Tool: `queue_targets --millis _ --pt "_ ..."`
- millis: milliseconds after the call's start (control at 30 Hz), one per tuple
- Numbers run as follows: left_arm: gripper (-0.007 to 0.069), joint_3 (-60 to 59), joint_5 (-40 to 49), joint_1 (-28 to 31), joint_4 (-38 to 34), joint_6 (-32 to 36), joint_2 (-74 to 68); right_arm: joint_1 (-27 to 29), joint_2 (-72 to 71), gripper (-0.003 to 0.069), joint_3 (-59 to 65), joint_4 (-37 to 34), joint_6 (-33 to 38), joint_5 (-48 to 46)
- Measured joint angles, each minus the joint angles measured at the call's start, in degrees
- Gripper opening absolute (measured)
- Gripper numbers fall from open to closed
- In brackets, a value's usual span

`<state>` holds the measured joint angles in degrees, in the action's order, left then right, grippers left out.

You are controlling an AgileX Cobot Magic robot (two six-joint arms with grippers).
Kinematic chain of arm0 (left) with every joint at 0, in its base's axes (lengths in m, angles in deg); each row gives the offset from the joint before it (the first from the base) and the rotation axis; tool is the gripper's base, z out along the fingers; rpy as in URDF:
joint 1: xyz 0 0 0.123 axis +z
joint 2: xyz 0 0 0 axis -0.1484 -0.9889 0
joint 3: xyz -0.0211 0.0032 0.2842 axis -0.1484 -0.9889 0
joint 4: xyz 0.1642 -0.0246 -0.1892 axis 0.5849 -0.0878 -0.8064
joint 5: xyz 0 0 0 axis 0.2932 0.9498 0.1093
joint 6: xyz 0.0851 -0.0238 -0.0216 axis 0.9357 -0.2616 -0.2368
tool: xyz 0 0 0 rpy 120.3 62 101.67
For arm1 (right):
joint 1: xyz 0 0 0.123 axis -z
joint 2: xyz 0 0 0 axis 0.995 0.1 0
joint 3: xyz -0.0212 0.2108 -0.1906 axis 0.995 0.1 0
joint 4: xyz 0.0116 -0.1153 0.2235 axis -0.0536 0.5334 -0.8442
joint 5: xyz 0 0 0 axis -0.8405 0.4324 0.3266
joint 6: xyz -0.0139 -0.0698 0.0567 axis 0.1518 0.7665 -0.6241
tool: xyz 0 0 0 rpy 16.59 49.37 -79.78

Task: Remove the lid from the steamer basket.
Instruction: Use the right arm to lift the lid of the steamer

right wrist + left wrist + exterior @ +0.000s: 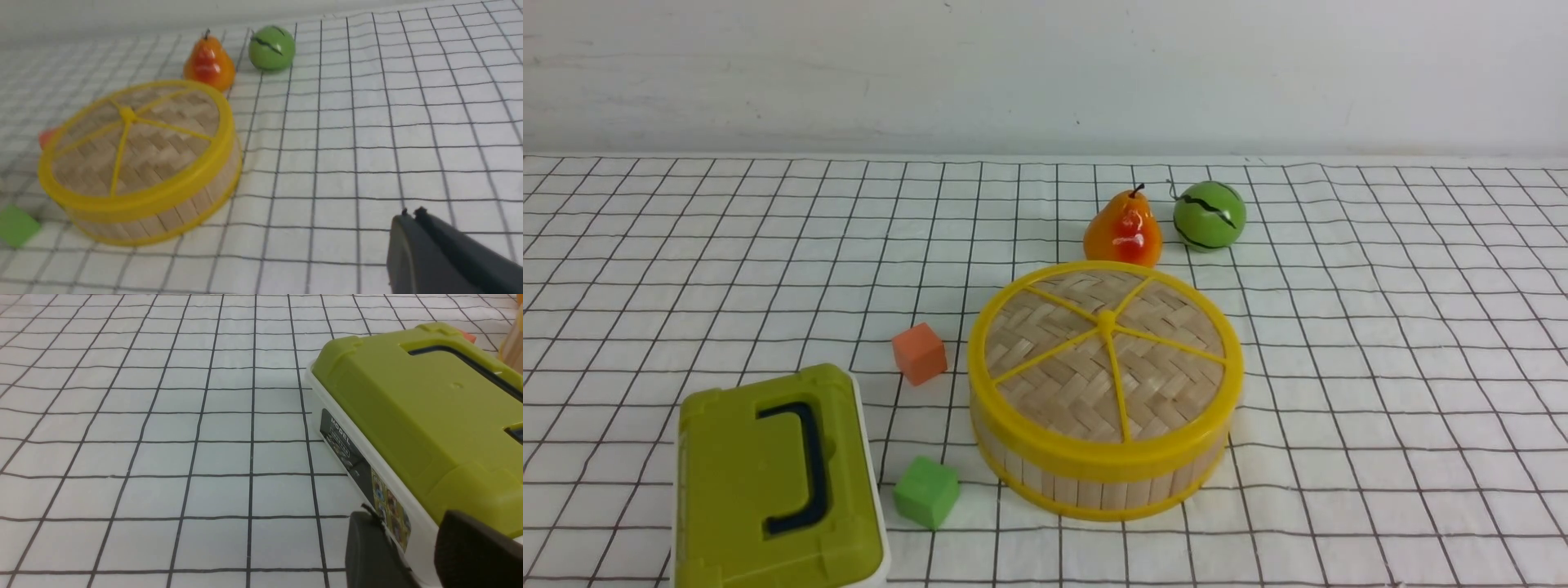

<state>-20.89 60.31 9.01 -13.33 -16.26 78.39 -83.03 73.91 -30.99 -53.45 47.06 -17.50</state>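
The lid (1104, 351), woven tan bamboo with a yellow rim, spokes and centre knob, sits closed on the steamer basket (1094, 490) in the middle of the table. Both also show in the right wrist view: the lid (130, 139) on the basket (175, 216). My right gripper (410, 214) is shut and empty, over bare cloth well apart from the basket. My left gripper (412, 539) is open and empty, its fingers close by the white side wall of the olive-green box (408, 400). Neither gripper shows in the front view.
The olive-green box (768, 482) with a dark handle stands at the front left. An orange cube (919, 353) and a green cube (925, 492) lie left of the basket. A toy pear (1123, 231) and a green melon (1210, 215) stand behind it.
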Motion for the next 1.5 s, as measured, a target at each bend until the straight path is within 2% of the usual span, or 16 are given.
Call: queue_targets --millis 33,133,167,233,267,467,767,833,1000,1033,1100,1200,1333,1500 --pt "0.0239 0.00 0.00 0.00 0.00 0.00 0.00 0.00 0.77 -0.0022 -0.81 0.25 0.57 -1.31" --pt "0.0239 0.00 0.00 0.00 0.00 0.00 0.00 -0.23 14.32 -0.0022 -14.72 1.38 11.25 -14.00" --pt "0.0239 0.00 0.00 0.00 0.00 0.00 0.00 -0.30 15.03 -0.0022 -15.45 1.36 11.74 -14.67" --pt "0.0239 0.00 0.00 0.00 0.00 0.00 0.00 -2.76 24.29 -0.0022 -23.77 0.81 15.48 -21.89" --pt "0.0239 0.00 0.00 0.00 0.00 0.00 0.00 -2.76 24.29 -0.0022 -24.37 0.68 15.60 -21.89" --pt "0.0239 0.00 0.00 0.00 0.00 0.00 0.00 -12.03 43.83 -0.0022 -40.67 -0.20 16.58 -31.18" --pt "0.0239 0.00 0.00 0.00 0.00 0.00 0.00 -20.54 66.39 0.0017 -57.37 -0.46 12.87 -31.78" --pt "0.0239 0.00 0.00 0.00 0.00 0.00 0.00 -23.03 71.27 0.0067 -61.66 0.09 11.61 -31.78" --pt "0.0239 0.00 0.00 0.00 0.00 0.00 0.00 -28.96 83.63 0.0323 -72.99 5.70 6.12 -31.78" --pt "0.0239 0.00 0.00 0.00 0.00 0.00 0.00 -29.10 84.02 0.0332 -73.74 5.96 5.93 -31.78" --pt "0.0239 0.00 0.00 0.00 0.00 0.00 0.00 -30.26 88.71 0.0428 -77.97 7.01 3.59 -31.78" --pt "0.0239 0.00 0.00 0.00 0.00 0.00 0.00 -30.49 92.98 0.0468 -80.90 7.07 1.20 -31.37" --pt "0.0239 0.00 0.00 0.00 0.00 0.00 0.00 -30.43 96.46 0.0465 -82.28 7.37 -0.18 -30.79" --pt "0.0239 0.00 0.00 0.00 0.00 0.00 0.00 -30.43 99.99 0.0400 -82.52 7.31 -0.41 -28.70"
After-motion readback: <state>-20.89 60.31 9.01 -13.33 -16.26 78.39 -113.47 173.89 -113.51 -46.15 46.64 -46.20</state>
